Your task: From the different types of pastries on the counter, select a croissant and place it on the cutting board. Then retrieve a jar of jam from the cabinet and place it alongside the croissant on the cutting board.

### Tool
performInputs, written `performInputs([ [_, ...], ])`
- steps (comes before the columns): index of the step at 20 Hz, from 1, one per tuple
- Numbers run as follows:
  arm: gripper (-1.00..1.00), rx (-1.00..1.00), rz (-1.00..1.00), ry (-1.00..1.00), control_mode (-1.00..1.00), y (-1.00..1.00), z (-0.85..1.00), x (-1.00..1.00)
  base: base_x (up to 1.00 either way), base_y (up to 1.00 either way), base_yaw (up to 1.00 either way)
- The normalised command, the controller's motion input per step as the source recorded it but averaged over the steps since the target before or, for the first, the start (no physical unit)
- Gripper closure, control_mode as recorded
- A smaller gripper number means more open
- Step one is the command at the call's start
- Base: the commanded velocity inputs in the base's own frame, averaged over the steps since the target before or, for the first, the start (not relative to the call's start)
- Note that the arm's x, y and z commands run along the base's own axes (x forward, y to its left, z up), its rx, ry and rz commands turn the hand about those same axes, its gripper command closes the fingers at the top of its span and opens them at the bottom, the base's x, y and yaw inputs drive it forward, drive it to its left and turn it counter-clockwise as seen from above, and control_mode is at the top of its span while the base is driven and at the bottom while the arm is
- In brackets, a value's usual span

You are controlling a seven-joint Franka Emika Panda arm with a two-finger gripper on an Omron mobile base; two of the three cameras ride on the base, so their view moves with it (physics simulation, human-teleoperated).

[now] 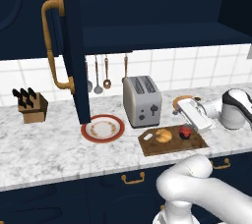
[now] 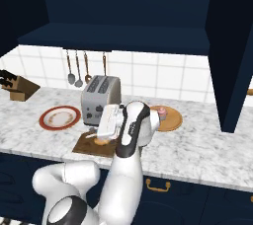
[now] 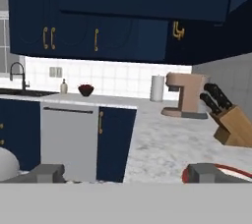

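Observation:
The dark-brown cutting board (image 1: 151, 147) lies on the marbled counter (image 1: 44, 154) in front of the toaster. The golden croissant (image 1: 164, 135) and the small red jar of jam (image 1: 185, 132) rest side by side on it. My gripper (image 1: 181, 111) hovers just above the board's right end, over the jar and apart from it, pointing left. It is open with nothing between its fingers (image 3: 47, 173). From the right base, the gripper (image 2: 100, 131) covers most of the board (image 2: 86, 146). The navy cabinet door (image 1: 74, 46) stands open. The pink cupcake (image 2: 162, 114) sits on a round wooden plate (image 2: 173, 122).
A silver toaster (image 1: 141, 101) stands behind the board, with a red-rimmed plate (image 1: 102, 128) to its left. A knife block (image 1: 31, 106) is at the far left, and utensils (image 1: 97, 75) hang on the tiled wall. The open door juts out over the counter.

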Motion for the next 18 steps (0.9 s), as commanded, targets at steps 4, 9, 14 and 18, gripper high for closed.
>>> performInputs([
  [4, -1.0, -0.11, -0.03, -0.01, -1.0, 0.56, 0.85, -0.43, 0.0, 0.0, 0.0],
  [9, -1.0, -0.12, -0.03, -0.02, -1.0, 0.63, 0.71, -0.47, 0.0, 0.0, 0.0],
  [14, -1.0, -0.2, -0.01, 0.0, -1.0, 0.98, 0.09, -0.24, 0.0, 0.0, 0.0],
  [18, -1.0, -0.23, -0.01, 0.0, -1.0, 1.0, 0.0, -0.13, 0.0, 0.0, 0.0],
])
